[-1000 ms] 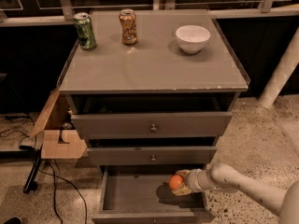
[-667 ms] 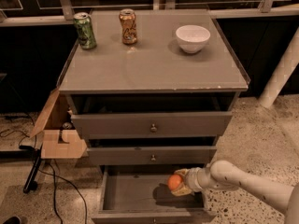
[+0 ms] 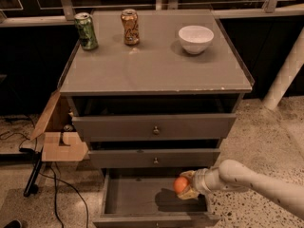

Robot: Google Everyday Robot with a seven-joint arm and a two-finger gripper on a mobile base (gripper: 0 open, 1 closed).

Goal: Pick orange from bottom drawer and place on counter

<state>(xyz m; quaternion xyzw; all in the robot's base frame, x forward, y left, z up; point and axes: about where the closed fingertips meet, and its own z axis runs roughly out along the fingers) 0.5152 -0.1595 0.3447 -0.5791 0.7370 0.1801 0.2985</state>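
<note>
The orange (image 3: 180, 185) is round and bright, held over the right part of the open bottom drawer (image 3: 137, 198), above its grey floor. My gripper (image 3: 185, 186) reaches in from the lower right on a pale arm and is shut on the orange, its fingers above and below the fruit. A shadow lies on the drawer floor under it. The counter (image 3: 152, 65) is the grey cabinet top, above the two upper drawers.
On the counter stand a green can (image 3: 86, 31) at the back left, an orange-brown can (image 3: 129, 26) beside it and a white bowl (image 3: 195, 39) at the back right. A cardboard box (image 3: 59, 136) and cables lie left of the cabinet. A white post (image 3: 285, 75) stands at right.
The gripper and the orange have stayed over the drawer's right side, with a clear rise.
</note>
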